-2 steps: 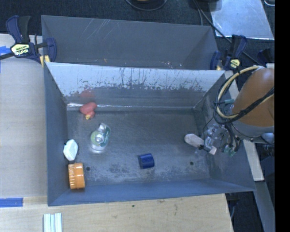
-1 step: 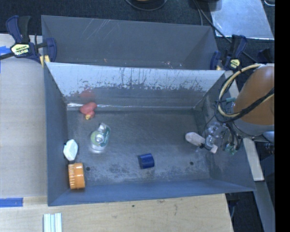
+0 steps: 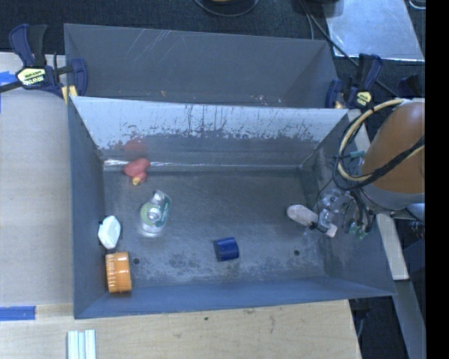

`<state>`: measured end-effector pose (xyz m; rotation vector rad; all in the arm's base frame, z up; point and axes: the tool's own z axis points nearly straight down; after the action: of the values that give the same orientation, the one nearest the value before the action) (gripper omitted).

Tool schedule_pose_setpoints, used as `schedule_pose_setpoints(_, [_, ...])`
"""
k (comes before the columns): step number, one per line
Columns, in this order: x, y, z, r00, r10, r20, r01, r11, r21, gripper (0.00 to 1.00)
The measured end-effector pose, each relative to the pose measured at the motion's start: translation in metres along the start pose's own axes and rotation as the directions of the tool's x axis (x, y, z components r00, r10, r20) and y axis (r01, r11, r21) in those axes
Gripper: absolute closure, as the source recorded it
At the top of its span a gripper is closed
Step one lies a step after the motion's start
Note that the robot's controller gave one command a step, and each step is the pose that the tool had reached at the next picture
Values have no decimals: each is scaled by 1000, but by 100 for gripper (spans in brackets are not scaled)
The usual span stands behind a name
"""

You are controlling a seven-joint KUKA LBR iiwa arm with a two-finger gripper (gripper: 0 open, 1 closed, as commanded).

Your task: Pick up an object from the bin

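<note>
My gripper [image 3: 331,215] is low at the right end of the bin, close to the right wall. A small pale beige oblong thing [image 3: 301,215] lies on the floor just to its left, touching or almost touching it. A blue block [image 3: 225,249] sits on the floor farther left, toward the front wall.
At the left end lie a clear glassy thing [image 3: 154,214], a white lump [image 3: 109,232], an orange cylinder [image 3: 118,272] in the front corner and a small red and orange thing [image 3: 137,169] by the back wall. The arm with its orange cover and cables hangs over the right rim.
</note>
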<state>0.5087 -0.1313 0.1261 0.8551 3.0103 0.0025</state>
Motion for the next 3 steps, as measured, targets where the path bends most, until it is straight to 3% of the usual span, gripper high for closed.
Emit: schedule_pose_setpoints(3, [0,0,-25,1000,0,-3,0,1000,1,100])
